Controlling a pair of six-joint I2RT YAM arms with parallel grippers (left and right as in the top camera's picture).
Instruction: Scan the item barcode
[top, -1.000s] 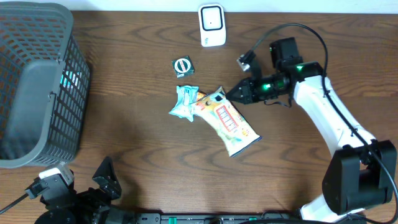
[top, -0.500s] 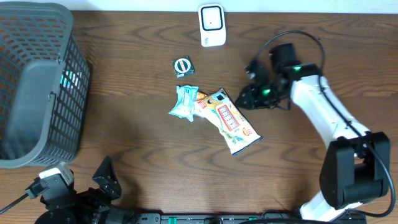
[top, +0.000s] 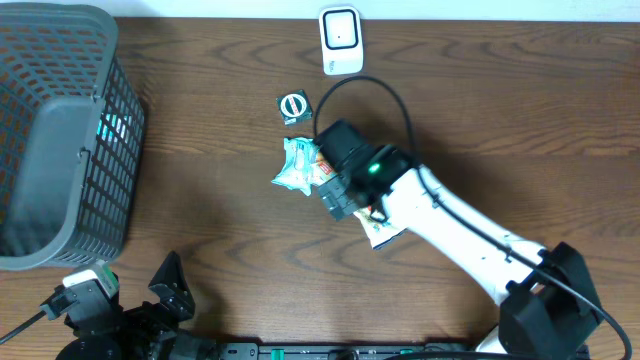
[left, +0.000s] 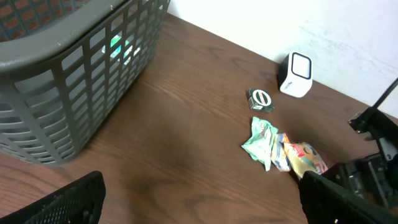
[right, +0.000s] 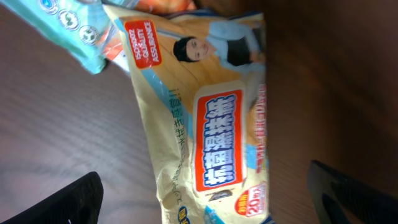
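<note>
Looking across the brown wooden desk (top: 200, 230), the grey slatted basket (top: 60, 130) fills its left end. The right gripper (right: 208, 196) hangs over the middle, fingers spread wide, directly above the yellow printed packet (right: 211, 118), which lies flat between them. The left gripper (left: 205, 202) is raised high at the near edge, spread too, holding nothing. A crumpled teal packet (top: 295, 165) touches the yellow one. The white scanner (top: 341, 40) stands at the far edge, a small green item (top: 294, 105) near it.
</note>
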